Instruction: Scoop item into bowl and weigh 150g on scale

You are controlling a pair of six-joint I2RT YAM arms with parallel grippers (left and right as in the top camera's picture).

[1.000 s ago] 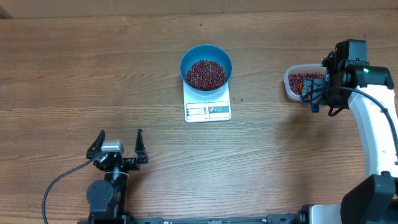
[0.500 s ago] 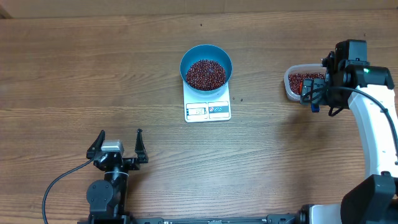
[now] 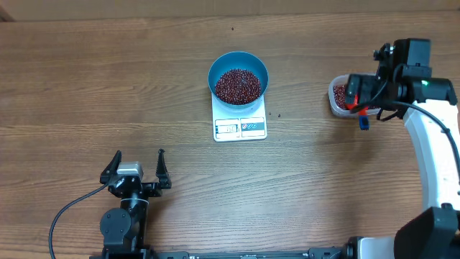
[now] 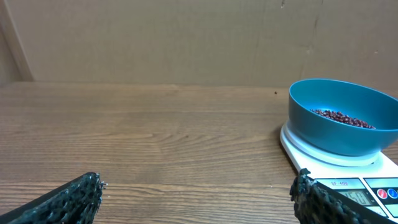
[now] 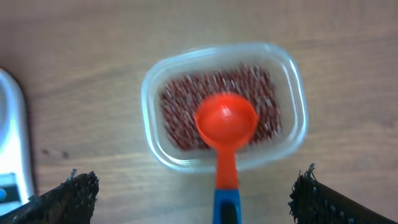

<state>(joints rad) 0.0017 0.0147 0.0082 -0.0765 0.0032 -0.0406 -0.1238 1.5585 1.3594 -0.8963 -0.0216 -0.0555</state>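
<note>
The blue bowl [image 3: 238, 66] stands on the white scale [image 3: 240, 126] at mid-table and holds a heap of dark red beans [image 3: 238, 85]. More beans fill a clear tub [image 5: 155, 93] at the right. A red scoop [image 5: 226, 121] rests in the tub, with its blue handle [image 5: 225, 202] sticking out over the near rim. My right gripper [image 5: 194, 182] hovers open above the tub, its fingers wide on either side of the handle without touching it. Near the front left, my left gripper [image 3: 136, 167] is open and empty. From the left wrist, the bowl [image 4: 339, 130] and scale [image 4: 323, 163] show at right.
A couple of stray beans [image 3: 274, 114] lie on the wood just right of the scale. The right arm's white link [image 3: 431, 144] runs along the table's right edge. A cardboard wall [image 4: 186, 37] backs the table's far side.
My right gripper has shifted toward the far side, over the tub, and turned slightly. The scoop, bowl, scale and left arm have stayed put.
</note>
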